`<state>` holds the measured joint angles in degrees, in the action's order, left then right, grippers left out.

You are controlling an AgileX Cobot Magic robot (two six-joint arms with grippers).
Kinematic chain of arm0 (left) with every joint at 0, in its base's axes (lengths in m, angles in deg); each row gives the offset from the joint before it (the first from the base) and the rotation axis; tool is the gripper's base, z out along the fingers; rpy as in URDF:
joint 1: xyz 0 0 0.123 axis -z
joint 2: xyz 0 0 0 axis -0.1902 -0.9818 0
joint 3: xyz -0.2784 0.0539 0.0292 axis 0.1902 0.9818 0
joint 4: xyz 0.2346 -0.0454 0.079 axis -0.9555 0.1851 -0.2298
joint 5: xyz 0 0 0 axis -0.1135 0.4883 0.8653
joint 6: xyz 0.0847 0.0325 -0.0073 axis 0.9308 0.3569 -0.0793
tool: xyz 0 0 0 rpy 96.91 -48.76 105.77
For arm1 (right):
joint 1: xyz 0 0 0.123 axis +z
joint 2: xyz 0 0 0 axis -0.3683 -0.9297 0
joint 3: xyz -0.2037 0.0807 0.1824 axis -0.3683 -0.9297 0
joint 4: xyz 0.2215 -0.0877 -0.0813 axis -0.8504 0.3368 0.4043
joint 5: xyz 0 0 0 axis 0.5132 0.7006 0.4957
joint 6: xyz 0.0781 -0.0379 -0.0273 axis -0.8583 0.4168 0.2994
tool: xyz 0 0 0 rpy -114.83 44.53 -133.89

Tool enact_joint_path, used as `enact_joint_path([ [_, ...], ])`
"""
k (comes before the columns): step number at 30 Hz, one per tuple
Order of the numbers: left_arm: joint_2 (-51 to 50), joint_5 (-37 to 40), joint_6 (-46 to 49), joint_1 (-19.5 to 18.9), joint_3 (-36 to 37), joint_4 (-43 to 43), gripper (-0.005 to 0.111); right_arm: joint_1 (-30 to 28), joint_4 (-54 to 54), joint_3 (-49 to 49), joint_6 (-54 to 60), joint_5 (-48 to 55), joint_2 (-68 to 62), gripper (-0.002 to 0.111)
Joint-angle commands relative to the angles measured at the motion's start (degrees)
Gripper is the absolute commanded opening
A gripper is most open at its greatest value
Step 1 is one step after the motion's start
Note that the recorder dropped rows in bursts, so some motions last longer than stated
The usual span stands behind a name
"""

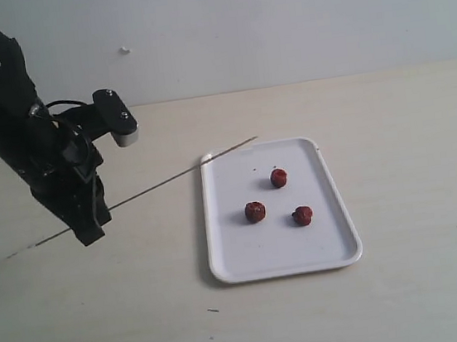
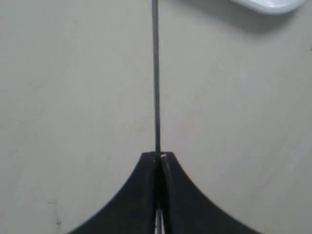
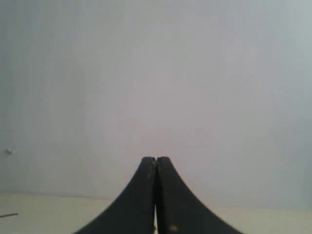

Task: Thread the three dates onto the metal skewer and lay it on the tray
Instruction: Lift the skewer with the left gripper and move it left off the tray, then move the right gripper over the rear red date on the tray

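Dates (image 1: 254, 212), three in all, are lying loose inside the single white tray (image 1: 325, 247), two nearer and one farther, all apart from one another. Left of the tray, the left gripper (image 1: 90, 234) is pinching the one metal skewer (image 1: 179, 175) between closed jaws, close to the rod's near left end. The skewer's long axis is running from near left to far right, its tip pointing over the tray's far left corner. The right gripper (image 3: 156, 159) is facing a pale wall, jaws pressed together, holding nothing.
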<state>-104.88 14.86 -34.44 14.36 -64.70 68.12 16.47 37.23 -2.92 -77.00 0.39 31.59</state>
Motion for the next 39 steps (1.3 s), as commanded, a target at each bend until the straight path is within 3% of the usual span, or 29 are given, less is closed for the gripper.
enact_joint_path([
  [1,0.3,-2.6,-0.4,0.0,-0.4,1.3,0.0,-0.2,0.3,-0.2,-0.9,-5.9,0.4,0.0],
  [5,0.3,-2.6,-1.7,0.0,-0.4,1.3,0.0,-0.2,0.3,-0.2,-17.1,-7.7,0.4,0.0],
  [7,0.3,-2.6,-2.7,0.0,-0.4,1.3,0.0,-0.2,0.4,-0.2,-24.5,-14.4,0.4,0.0],
  [10,0.3,-2.6,-3.2,0.0,-0.4,1.3,0.0,-0.2,-3.2,3.1,-21.3,-15.5,-1.7,0.0],
  [12,0.3,-2.6,-3.4,0.0,-0.4,1.3,0.0,-0.2,-12.2,8.0,-18.0,-14.8,-9.3,0.0],
  [14,0.3,-2.6,-5.9,0.0,-0.4,1.9,0.0,-0.2,-13.5,16.0,-14.0,-13.2,-24.4,0.0],
  [17,0.3,-2.6,-6.1,0.0,-0.4,2.6,0.0,-0.2,-10.7,28.2,-12.9,0.7,-44.4,0.0],
  [20,0.3,-2.7,-10.1,-0.2,-0.4,2.2,0.0,-0.2,-6.3,42.6,-5.0,25.4,-66.0,0.0],
  [22,0.3,0.3,-10.4,-0.2,-0.4,2.6,0.0,-0.2,-5.7,50.5,-4.1,36.6,-76.2,0.0],
  [25,0.2,9.1,-4.1,-0.2,-0.4,2.6,0.0,1.2,-5.5,58.2,-3.8,41.2,-86.0,0.0],
  [29,0.2,5.9,-2.9,-0.2,-0.3,1.8,0.0,6.3,-2.4,67.7,-2.7,41.1,-98.0,0.0],
  [31,0.2,5.7,-7.4,-0.2,-0.3,2.0,0.0,9.4,-2.3,71.7,-1.0,40.1,-104.4,0.0],
  [36,0.2,5.7,-11.7,-3.4,-0.3,1.4,0.0,14.2,-2.3,87.4,0.2,54.0,-117.1,0.0],
  [39,0.2,4.4,-11.8,-6.0,-0.3,1.4,0.0,15.5,-2.5,96.0,3.8,63.8,-120.8,0.007],
])
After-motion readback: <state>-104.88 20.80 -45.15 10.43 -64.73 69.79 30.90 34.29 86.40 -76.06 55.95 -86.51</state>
